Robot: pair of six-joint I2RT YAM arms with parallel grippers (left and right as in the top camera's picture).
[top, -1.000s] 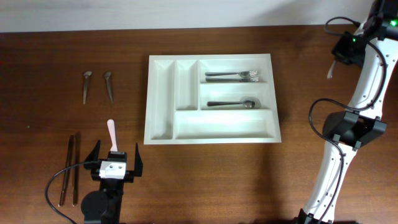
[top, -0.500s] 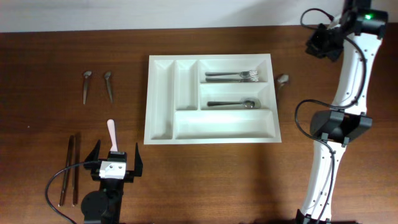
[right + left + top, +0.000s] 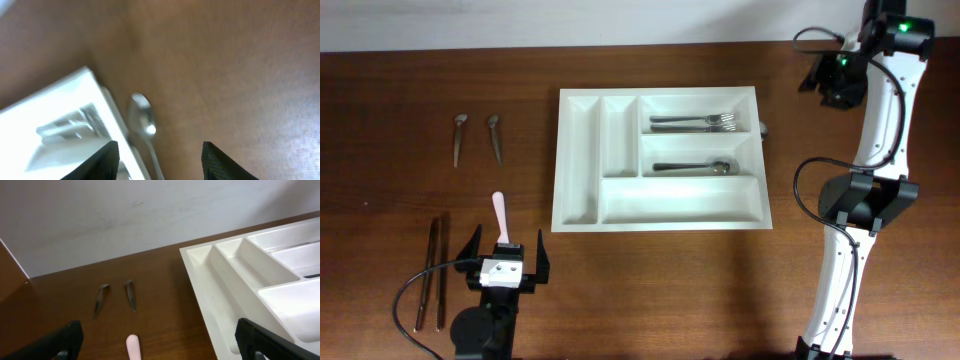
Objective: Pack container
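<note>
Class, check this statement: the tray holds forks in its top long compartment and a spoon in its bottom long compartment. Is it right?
No. The overhead view shows the spoon in the middle long compartment of the tray, not the bottom one. The forks are in the top long compartment, as stated.

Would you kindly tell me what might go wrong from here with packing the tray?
1. The spoon lies on the table close beside the tray's outer wall, not in a compartment, so it may get left out.
2. Picking it up there, the open right gripper could catch that wall and shift the tray.
</note>
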